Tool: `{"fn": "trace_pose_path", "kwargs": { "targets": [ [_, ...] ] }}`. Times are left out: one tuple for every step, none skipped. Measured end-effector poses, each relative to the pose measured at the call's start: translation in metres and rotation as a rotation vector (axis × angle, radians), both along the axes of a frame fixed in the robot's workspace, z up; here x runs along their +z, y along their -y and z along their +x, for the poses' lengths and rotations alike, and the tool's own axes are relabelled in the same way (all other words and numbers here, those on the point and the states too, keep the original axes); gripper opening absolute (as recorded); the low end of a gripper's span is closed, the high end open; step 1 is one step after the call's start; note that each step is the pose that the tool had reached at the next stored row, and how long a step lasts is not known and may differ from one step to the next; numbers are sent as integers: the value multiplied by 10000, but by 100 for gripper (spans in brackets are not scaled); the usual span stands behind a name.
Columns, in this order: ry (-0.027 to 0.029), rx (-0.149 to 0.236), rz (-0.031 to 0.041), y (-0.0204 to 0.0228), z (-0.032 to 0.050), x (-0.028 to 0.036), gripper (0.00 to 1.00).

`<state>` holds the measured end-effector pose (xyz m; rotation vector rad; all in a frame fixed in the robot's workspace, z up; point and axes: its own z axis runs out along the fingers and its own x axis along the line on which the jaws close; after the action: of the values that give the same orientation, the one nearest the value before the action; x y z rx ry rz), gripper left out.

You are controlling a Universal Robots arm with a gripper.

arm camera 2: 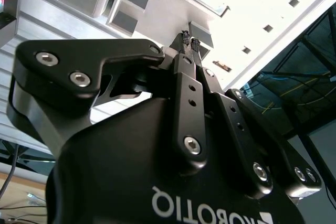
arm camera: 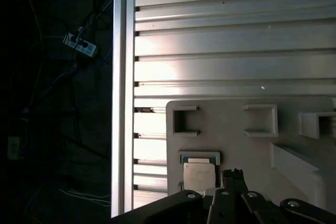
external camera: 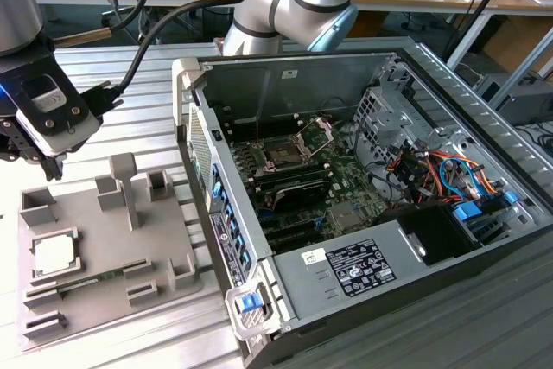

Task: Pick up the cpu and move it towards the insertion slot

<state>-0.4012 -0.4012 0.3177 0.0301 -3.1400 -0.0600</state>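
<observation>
Exterior view places the cpu [external camera: 54, 252] flat in a square pocket of the grey tray [external camera: 164, 239], beside the tray's edge farthest from the computer case [external camera: 449, 127], pale metal top facing up. Being square, it has no long axis to speak of; its sides run parallel to the tray's edges and, in the first wrist view, square to the ribs of the metal desk [external camera: 147, 127]. The gripper [external camera: 54, 170] hangs above the tray's far corner, just beside the chip's pocket and not over it, clear of everything; in the second wrist view its fingertips [arm camera 2: 185, 38] are drawn close together with nothing between them. The pick should go best if the gripper is centred over the chip, spread wide enough to clear two opposite sides, and brought straight down, so the tips meet the chip's edges and miss the pocket walls. A light, level hold seems wise, since the part looks thin. The insertion slot [external camera: 285, 151] lies well apart, inside the case, its silver frame hinged up
</observation>
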Motion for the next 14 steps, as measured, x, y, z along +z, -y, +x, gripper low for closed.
{"fn": "trace_pose_path", "kwargs": {
  "targets": [
    [0, -1, -1, 0, 0, -1, 11],
    [0, 0, 0, 0, 0, -3, 11],
    [0, 0, 0, 0, 0, -5, 11],
    [0, 0, 0, 0, -1, -7, 11],
    [0, 0, -1, 0, -1, -9, 11],
    [0, 0, 0, 0, -1, -11, 11],
    [0, 0, 0, 0, -1, -12, 11],
    [0, 0, 0, 0, -1, -14, 11],
    [0, 0, 0, 0, -1, -15, 11],
    [0, 0, 0, 0, -1, -17, 11],
    [0, 0, 0, 0, -1, -19, 11],
    [0, 0, 0, 0, -1, -20, 11],
    [0, 0, 0, 0, -2, -25, 11],
    [0, 0, 0, 0, -2, -29, 11]
  ]
}}
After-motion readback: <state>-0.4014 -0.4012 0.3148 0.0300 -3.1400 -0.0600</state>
